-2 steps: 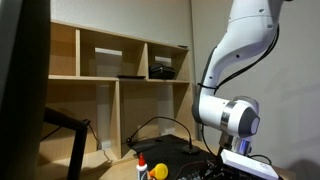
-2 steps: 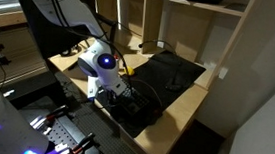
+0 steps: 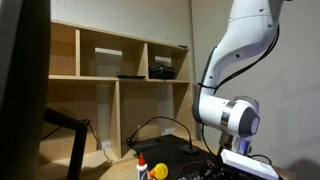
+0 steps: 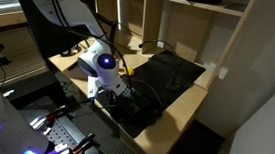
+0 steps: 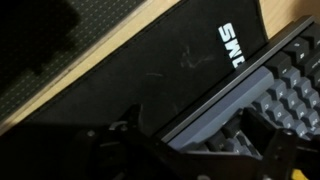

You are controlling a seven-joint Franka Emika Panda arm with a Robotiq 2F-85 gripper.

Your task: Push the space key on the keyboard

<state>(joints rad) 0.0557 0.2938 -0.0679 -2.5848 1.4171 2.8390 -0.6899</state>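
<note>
Item: my claw (image 5: 195,150), fingers spread, low over the keyboard (image 5: 285,85).
Keyboard lies on the black mat on the wooden table (image 5: 95,45), toward the edge nearest my arm (image 4: 101,62).

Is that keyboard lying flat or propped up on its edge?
Flat: in the wrist view the keyboard lies with its keys facing up, on top of the black mat.

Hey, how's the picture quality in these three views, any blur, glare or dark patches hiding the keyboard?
Wrist view: dim, no glare; the keyboard sits close and soft-focused, and the black mat shows faint scuffs. In an exterior view, the shelf is evenly lit, but a dark shape blocks the left side. In an exterior view, the desk area is murky, with a blue-violet glow at lower left.
</note>
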